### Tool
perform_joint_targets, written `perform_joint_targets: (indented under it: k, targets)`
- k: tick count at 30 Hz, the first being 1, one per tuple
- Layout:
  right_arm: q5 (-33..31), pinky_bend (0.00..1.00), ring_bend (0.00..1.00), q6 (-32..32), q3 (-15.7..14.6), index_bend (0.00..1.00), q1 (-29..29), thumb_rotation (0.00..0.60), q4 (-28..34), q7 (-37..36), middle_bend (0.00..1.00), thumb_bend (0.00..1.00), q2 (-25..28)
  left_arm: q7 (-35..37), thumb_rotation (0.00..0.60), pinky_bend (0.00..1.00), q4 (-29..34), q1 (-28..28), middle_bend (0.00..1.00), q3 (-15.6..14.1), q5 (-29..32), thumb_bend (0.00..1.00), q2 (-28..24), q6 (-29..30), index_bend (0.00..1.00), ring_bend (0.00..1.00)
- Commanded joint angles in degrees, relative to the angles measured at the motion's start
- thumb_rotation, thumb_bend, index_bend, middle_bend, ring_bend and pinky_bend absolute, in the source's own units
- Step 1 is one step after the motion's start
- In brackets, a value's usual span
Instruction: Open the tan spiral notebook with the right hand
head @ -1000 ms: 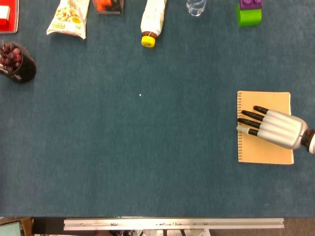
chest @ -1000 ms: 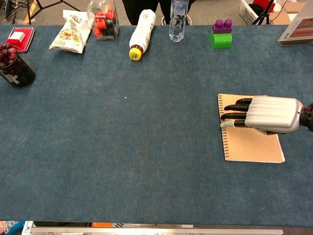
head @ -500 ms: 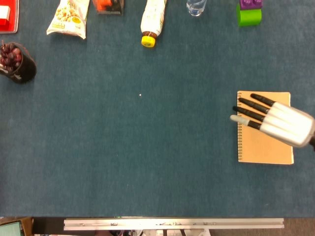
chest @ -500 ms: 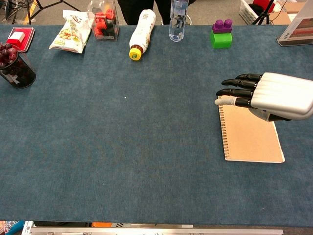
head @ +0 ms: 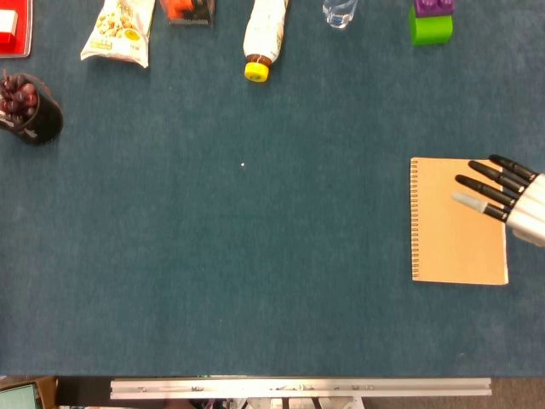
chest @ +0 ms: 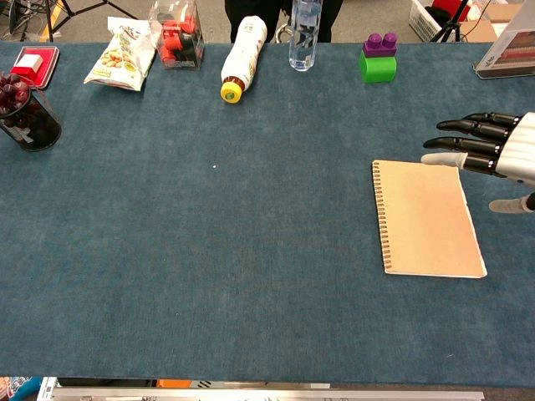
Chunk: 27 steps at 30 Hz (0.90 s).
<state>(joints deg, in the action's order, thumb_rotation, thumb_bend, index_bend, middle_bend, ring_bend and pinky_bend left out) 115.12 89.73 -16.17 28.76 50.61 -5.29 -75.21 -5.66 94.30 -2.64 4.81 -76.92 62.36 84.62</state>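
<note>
The right robot hand [head: 513, 198] [chest: 493, 154] hangs at the frame's right edge, fingers spread straight, holding nothing. One tan spiral-bound paper notebook [head: 457, 221] [chest: 425, 218] lies closed on the blue felt worktop [head: 255, 256], at its right side, spiral on the left. Along the far edge lie one yellow-capped bottle [head: 262, 34], one snack bag [head: 119, 31] and one green block [head: 430, 25]. A second ago the hand pressed flat on the cover; now it has pulled back rightward, off it.
</note>
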Motion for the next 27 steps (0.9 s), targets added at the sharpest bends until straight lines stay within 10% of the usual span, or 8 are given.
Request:
perform_joint_targets:
  k: [1,27]
  targets:
    - [-0.04,0.17,0.05,1.73,-0.22,0.14,-1.78,0.6,-3.94,-2.58,0.14,0.05,-1.35,-0.04,0.6,0.52,-0.03,-0.02,0.42,-0.03,-0.05,0.22,0.04,-0.02,0.47,0.42]
    - [1.32,0.17,0.05,1.37,-3.57,0.12,-5.79,0.6,-24.71,-9.95,0.11,0.43,-8.95,-0.09,0.6,0.52,-0.36,-0.16,0.42,-0.02,-0.08,0.22,0.28,-0.22,0.47,0.42]
